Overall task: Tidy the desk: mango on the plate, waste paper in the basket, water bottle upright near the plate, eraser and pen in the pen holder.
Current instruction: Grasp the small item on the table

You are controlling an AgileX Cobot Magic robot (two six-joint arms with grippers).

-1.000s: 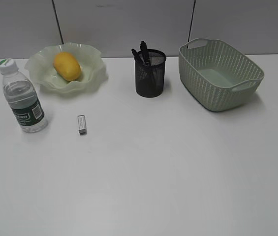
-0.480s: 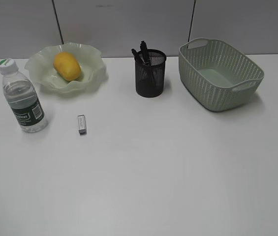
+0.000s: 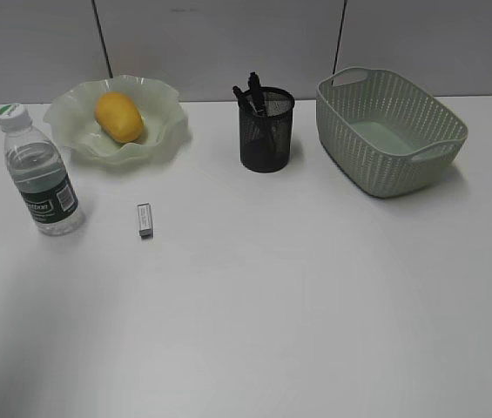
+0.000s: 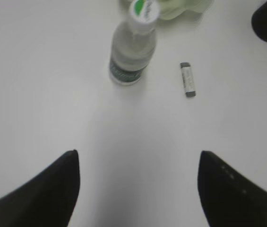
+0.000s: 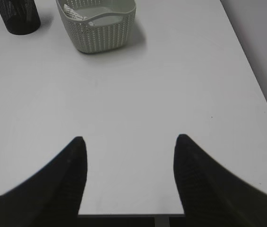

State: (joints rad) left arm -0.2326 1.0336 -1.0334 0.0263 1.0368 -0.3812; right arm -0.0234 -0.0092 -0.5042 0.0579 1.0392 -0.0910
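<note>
The mango (image 3: 118, 117) lies in the plate (image 3: 164, 131) at the back left of the desk (image 3: 280, 305). Left of the plate, the water bottle (image 3: 41, 171) (image 4: 132, 47) stands upright. The eraser (image 3: 144, 219) (image 4: 187, 79) lies flat on the desk, right of the bottle. A pen (image 3: 252, 91) sticks out of the pen holder (image 3: 266, 132) (image 5: 17, 16). White waste paper (image 5: 73, 9) shows inside the basket (image 3: 391, 131) (image 5: 98, 23). My left gripper (image 4: 138, 155) hangs open above bare desk, short of the bottle and eraser. My right gripper (image 5: 130, 139) stands open and empty over the desk's front right.
A grey panel wall (image 3: 228, 43) closes off the back. In the right wrist view the desk's front edge (image 5: 128, 214) runs just under the fingers, and its right edge (image 5: 246, 66) is near. Neither arm shows in the exterior view.
Nothing on the desk has moved. A faint shadow has spread over the lower left of the desk in the exterior view.
</note>
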